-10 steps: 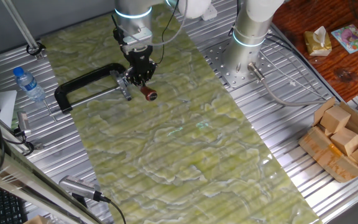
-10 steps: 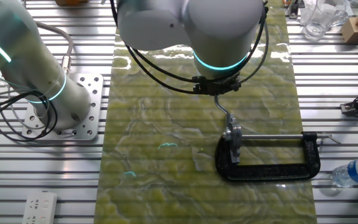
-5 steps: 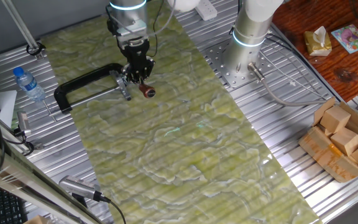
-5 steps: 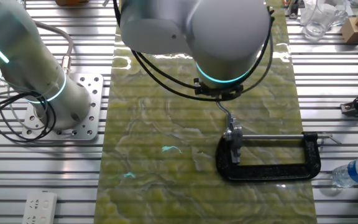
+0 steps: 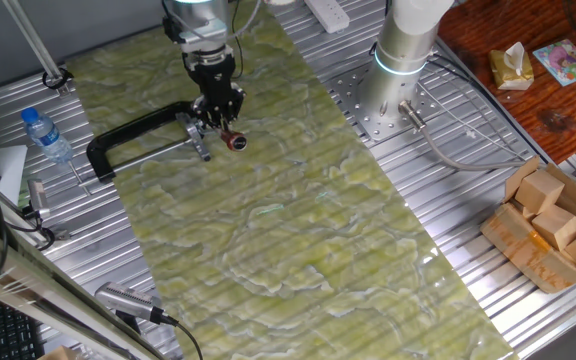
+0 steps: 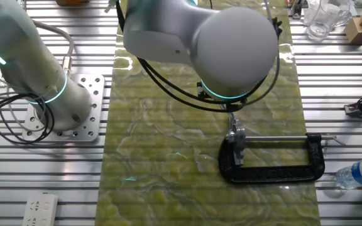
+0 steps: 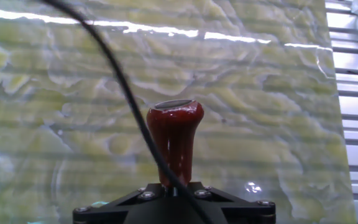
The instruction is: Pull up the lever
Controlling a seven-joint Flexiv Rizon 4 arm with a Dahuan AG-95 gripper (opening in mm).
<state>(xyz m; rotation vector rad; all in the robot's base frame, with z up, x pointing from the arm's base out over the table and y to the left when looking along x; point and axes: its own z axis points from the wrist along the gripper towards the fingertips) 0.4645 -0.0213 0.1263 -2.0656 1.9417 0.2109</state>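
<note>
- The tool (image 5: pixel 224 124) sits low over the lever (image 5: pixel 232 139), and in the hand view the red-brown cap (image 7: pixel 174 140) pokes out just past the tool's black body, so it looks clamped narrow on the lever's stem. The fingers themselves show at the bottom of that view, closed on the stem.
- The lever is hinged on its small metal base (image 6: pixel 236 137), right under the tool at one end of the black clamp frame (image 5: pixel 133 138). If the tool lifts straight rather than along the hinge's arc, the stem could slide through the fingers and the cap pop free.
- The clamp frame only lies on the green marbled surface (image 5: pixel 298 230), apparently unfastened. A stiff hinge could make the whole frame tip or drag behind the tool instead of the lever swinging.
- A black cable (image 7: pixel 129 99) hangs across the hand view just in front of the cap; it could snag on the cap as the tool rises.
</note>
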